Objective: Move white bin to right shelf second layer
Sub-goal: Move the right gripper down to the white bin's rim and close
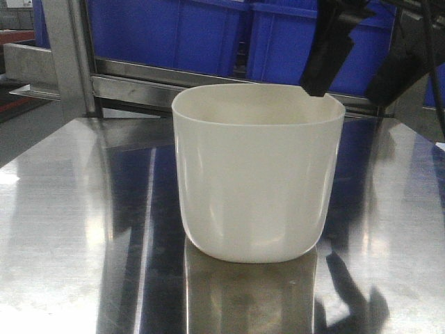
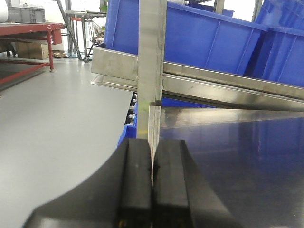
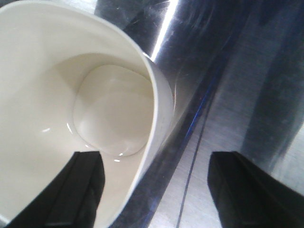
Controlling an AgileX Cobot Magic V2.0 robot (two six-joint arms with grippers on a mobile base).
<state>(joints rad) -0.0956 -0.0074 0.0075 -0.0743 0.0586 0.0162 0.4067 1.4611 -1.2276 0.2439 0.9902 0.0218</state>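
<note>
Dead centre on the steel tabletop [image 1: 69, 209] sits the white bin [image 1: 254, 181], upright with its mouth up, and nowhere near a shelf level yet. Behind it is a steel rack rail [image 1: 139, 78] with blue crates [image 1: 181, 28] on it. I can't tell from these views whether that's the layer we want.

What matters is how the bin wall sits relative to the right gripper [image 3: 156, 164]. The wrist view shows its jaws spread wide and straddling the rim. One finger [image 3: 71, 190] hangs inside the tub and the other finger [image 3: 251, 194] is outside, over bare steel. The wall runs up between them, much closer to the inside finger, and nothing is pinching it yet. From the front view, the black finger dips in at the back-right part of the rim.

The left gripper [image 2: 152, 183] is off to the side with its pads pressed together on nothing, looking at a rack upright and not at the bin. So the right arm is clearly the closer one.

The bin is a rounded square, so there's no real long axis to line up with. My guess is the next move is to lower the open fingers further over that wall, then squeeze and lift. The wall is thin and smooth though, so it could slip or tilt.
</note>
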